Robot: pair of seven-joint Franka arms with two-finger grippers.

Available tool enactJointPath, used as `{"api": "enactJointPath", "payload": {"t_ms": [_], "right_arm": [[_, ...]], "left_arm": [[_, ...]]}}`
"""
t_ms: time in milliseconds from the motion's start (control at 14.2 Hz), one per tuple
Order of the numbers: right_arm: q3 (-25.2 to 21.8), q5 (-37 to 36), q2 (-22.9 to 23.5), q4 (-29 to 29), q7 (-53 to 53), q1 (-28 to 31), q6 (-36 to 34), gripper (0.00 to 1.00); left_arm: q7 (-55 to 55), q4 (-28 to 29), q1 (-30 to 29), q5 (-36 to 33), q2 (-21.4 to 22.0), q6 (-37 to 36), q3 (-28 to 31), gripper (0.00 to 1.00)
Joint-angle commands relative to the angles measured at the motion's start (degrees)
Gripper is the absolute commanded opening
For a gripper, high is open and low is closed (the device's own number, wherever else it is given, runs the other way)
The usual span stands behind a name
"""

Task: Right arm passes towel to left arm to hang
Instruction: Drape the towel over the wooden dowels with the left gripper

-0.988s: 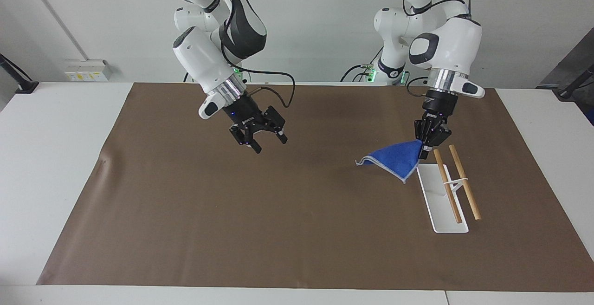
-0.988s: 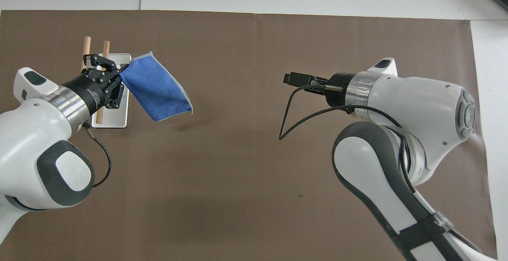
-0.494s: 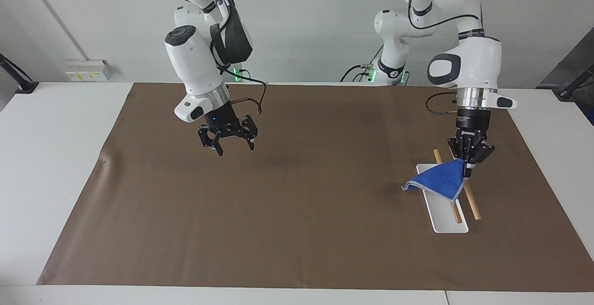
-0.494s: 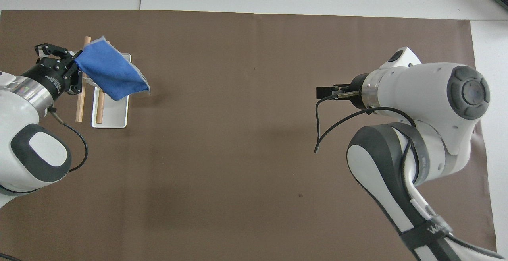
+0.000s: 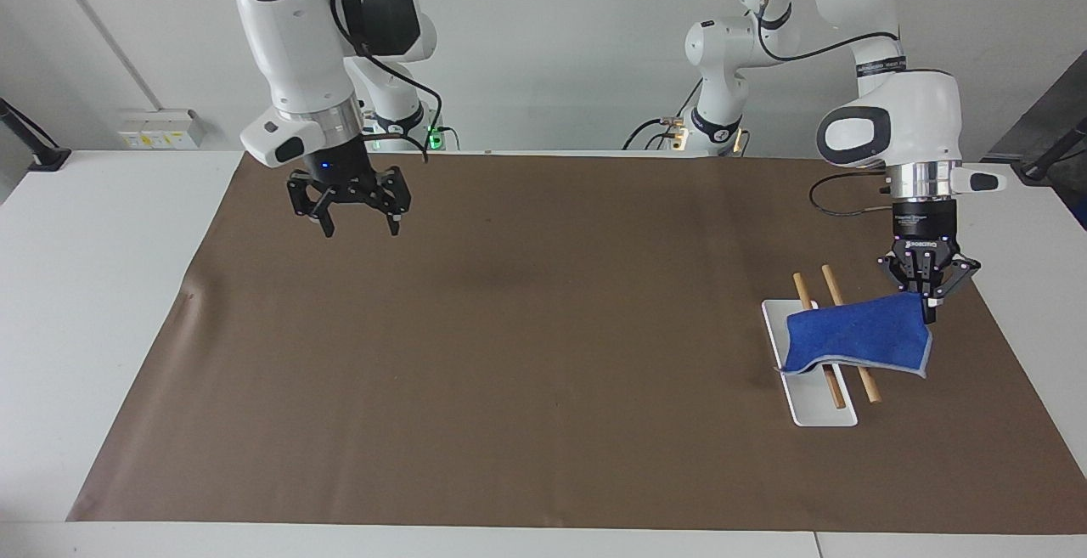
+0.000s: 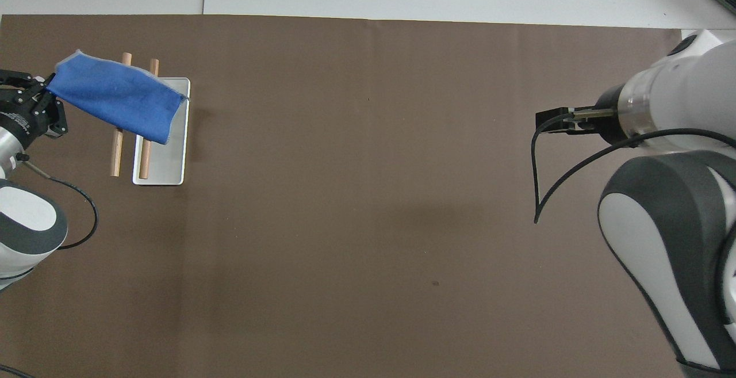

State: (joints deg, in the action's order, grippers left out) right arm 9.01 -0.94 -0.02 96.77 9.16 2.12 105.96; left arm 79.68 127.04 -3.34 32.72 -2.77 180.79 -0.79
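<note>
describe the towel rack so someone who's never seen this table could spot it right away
Start at the brown mat that covers most of the table and go to the left arm's end of it. There a white tray carries two slim wooden rods side by side, with the blue towel draped across them and its corner pinched by the left gripper. It is the only wooden thing on the mat.

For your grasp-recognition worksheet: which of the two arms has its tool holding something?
The left arm, at its own end of the table: its tool pinches a corner of the blue towel over the wooden rack. The right arm's tool is open and holds nothing.
</note>
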Motion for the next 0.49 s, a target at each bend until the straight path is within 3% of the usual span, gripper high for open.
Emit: {"api": "enactJointPath", "payload": {"t_ms": [0, 212, 424], "right_arm": [[-3.10, -0.82, -3.31, -0.61, 0.07, 0.08, -4.51, 1.00], [-6.71, -0.73, -3.94, -5.52, -0.10, -0.36, -11.89, 1.00], [-9.10, -0.99, -3.50, -7.91, -1.60, -1.77, -15.51, 1.00]], "left_arm": [[0.65, 0.83, -1.40, 1.38, -1.10, 1.40, -0.62, 0.00], [3.10, 2.25, -2.10, 3.31, -1.19, 1.06, -0.62, 0.00], [5.83, 4.71, -3.43, 3.58, -0.66, 0.79, -0.62, 0.12]]}}
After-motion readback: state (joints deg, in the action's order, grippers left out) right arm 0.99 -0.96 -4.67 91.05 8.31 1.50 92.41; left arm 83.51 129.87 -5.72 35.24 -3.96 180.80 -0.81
